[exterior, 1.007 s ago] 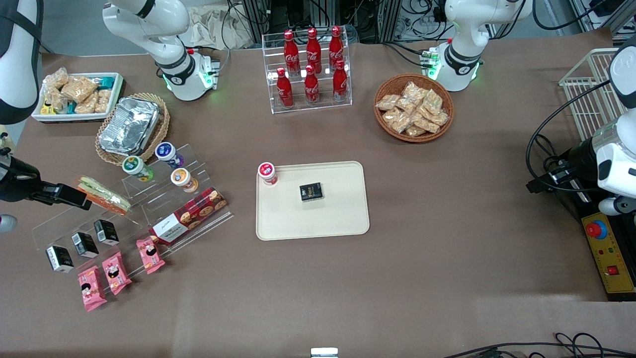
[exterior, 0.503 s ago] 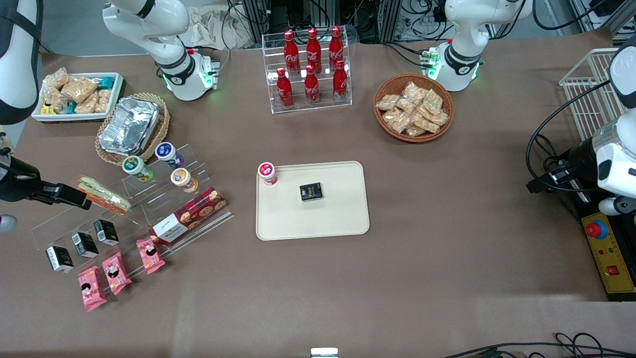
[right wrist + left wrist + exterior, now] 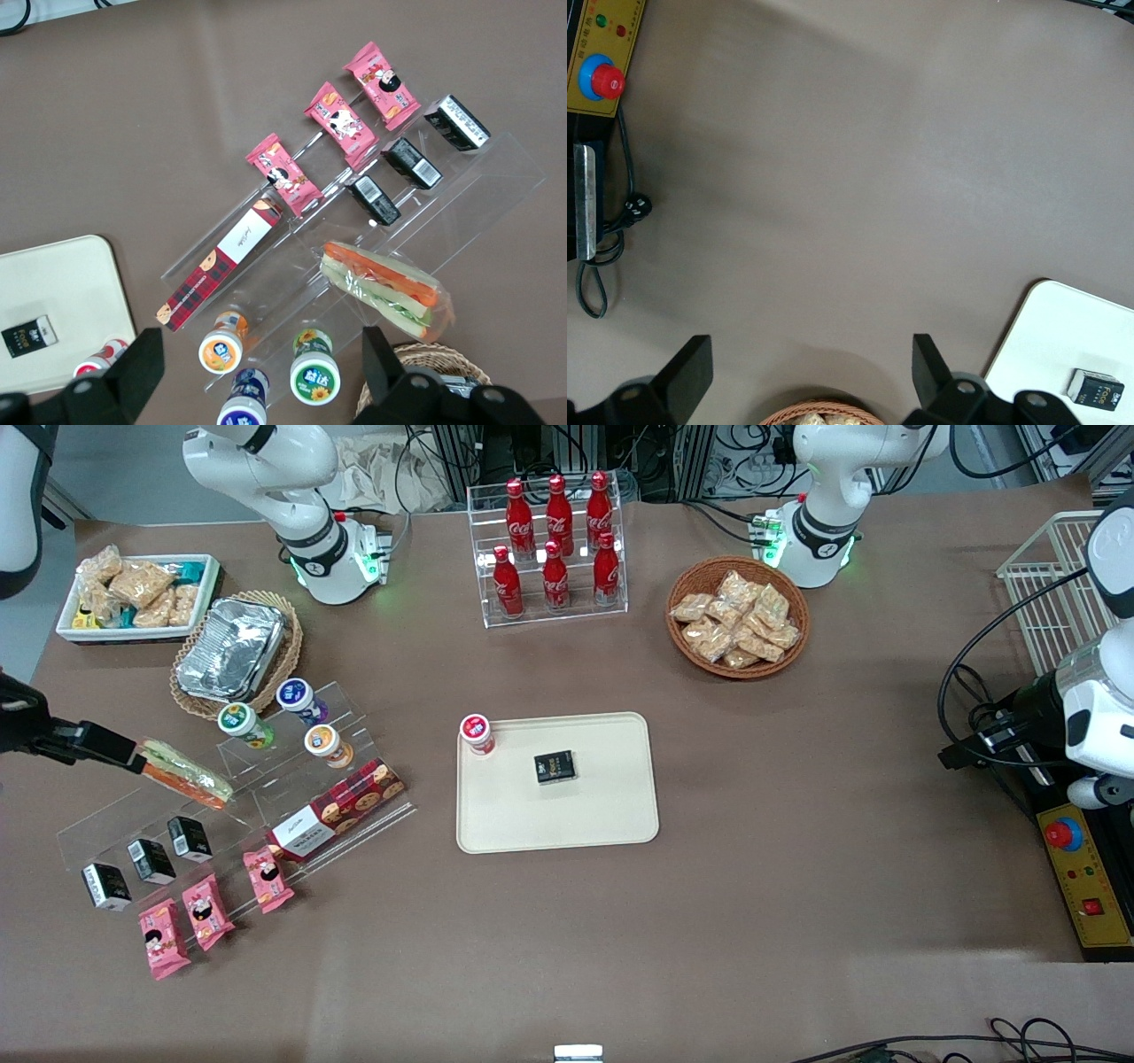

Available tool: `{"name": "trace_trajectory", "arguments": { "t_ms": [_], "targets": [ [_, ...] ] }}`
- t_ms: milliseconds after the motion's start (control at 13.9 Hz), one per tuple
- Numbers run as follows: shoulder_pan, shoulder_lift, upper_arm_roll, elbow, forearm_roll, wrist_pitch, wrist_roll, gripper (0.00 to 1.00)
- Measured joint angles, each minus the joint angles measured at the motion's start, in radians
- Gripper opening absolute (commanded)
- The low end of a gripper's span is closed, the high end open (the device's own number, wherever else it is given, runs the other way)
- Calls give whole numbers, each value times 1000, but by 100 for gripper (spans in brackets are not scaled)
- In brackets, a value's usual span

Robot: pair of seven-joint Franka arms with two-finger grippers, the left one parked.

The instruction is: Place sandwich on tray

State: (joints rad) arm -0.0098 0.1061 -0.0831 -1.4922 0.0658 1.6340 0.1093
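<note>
Currently the claw [image 3: 259,376] hovers spread above the sandwich [image 3: 383,288], apart from it.

sandwich [image 3: 184,771]: wrapped wedge, flat on clear stand | tray [image 3: 602,815]: cream, flat, mid-table, well apart

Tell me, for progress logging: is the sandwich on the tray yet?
No. The sandwich lies on the clear shelf; the open hand hovers above, tray apart.
</note>
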Motion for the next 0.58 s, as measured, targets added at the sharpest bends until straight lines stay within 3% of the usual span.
{"name": "trace_trajectory", "arguments": {
  "t_ms": [288, 575],
  "targets": [
    [-23, -65, -6, -96, -42, 45, -29, 99],
    [-45, -125, -16, -188, -44, 83, -66, 99]
  ]
}}
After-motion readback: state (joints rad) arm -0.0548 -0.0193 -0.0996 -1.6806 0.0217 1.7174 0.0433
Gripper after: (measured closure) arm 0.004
